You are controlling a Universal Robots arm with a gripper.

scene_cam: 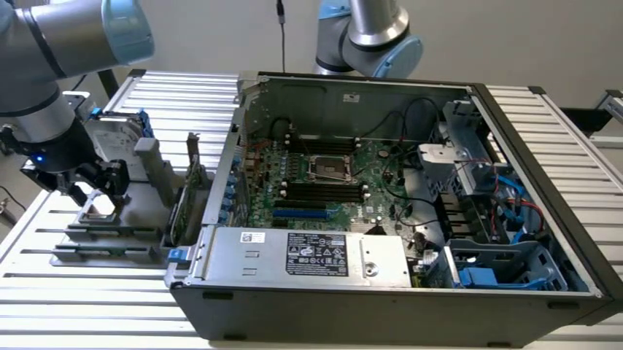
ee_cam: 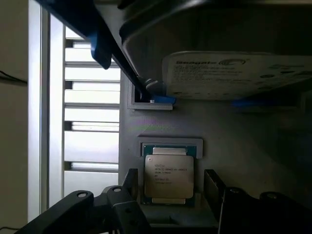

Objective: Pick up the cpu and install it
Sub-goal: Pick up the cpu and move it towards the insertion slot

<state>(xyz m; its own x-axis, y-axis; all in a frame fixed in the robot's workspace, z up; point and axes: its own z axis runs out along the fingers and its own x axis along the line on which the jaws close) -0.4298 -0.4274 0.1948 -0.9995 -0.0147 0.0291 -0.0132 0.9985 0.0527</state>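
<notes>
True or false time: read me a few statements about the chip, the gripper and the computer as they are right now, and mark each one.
1. The cpu lies in a grey holder outside the computer case. True.
2. The gripper is shut on the cpu. False: its jaws are open, with one finger on each side of the chip and a gap at both.
3. The cpu is seated in the motherboard socket. False: it sits in the holder, under the gripper.
4. A labelled hard drive sits close to the cpu. True.
</notes>
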